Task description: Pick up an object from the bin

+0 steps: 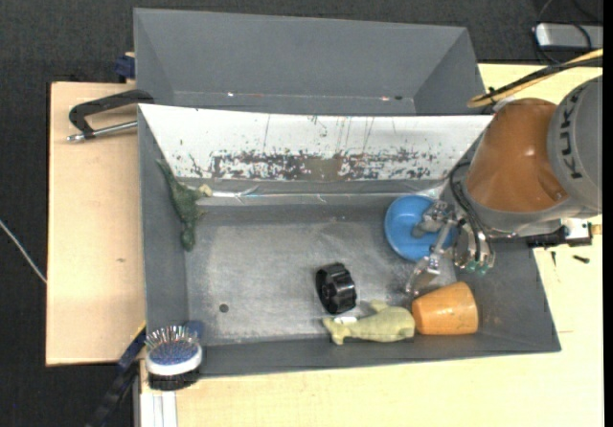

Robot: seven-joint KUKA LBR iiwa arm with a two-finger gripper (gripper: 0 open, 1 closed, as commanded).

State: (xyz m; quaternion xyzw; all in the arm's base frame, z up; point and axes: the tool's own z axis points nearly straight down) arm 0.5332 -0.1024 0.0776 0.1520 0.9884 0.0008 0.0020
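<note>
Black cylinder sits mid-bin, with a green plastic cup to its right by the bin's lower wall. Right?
One error: the plastic cup is orange, not green, as the camera view shows. The rest holds: it lies by the bin's lower wall, to the right of the black cylinder sitting mid-bin.

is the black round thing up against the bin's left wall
No, the black round thing lies near the middle of the floor, right by the pale soft toy, far from the left wall.
</note>
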